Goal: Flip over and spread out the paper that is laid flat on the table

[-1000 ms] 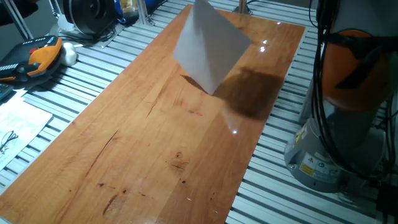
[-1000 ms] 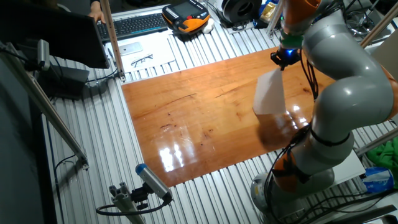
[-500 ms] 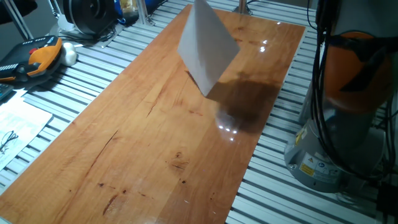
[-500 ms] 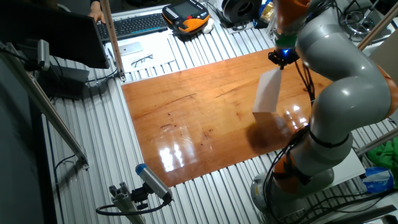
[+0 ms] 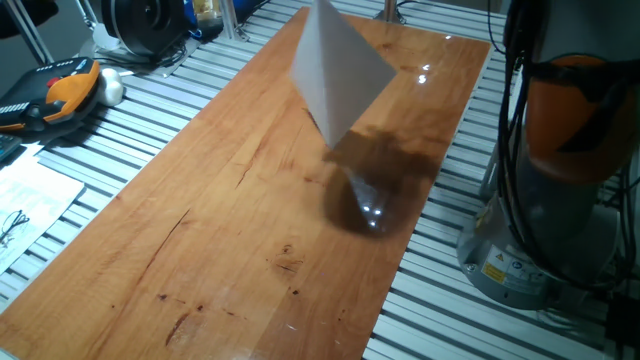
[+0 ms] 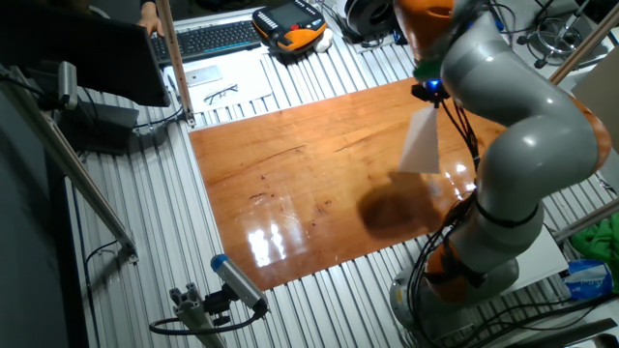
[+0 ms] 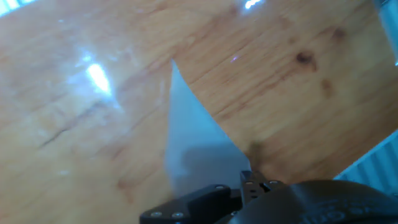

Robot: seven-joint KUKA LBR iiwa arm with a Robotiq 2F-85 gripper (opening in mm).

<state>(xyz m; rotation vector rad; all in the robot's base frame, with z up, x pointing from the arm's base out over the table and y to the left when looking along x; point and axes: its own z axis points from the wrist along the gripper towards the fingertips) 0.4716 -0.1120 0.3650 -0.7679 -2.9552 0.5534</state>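
The paper (image 5: 340, 68) is a white sheet that hangs in the air above the far part of the table (image 5: 230, 230), held by its top edge. It casts a dark shadow on the wood below. In the other fixed view the paper (image 6: 423, 142) hangs under my gripper (image 6: 429, 93), which is shut on its upper corner. In the hand view the paper (image 7: 189, 149) hangs down from the gripper (image 7: 239, 186) over the glossy table (image 7: 74, 124). Only the plain white face shows.
A printed sheet with black-framed glasses (image 5: 20, 215) lies on the grey slats at the left. An orange and black pendant (image 5: 55, 92) lies behind it. A metal post (image 6: 174, 58) stands near the table's far end. My arm's base (image 5: 540, 230) is at the right.
The gripper has barely moved, and the sheet has swung and turned. Its shadow has slid towards the table's middle.
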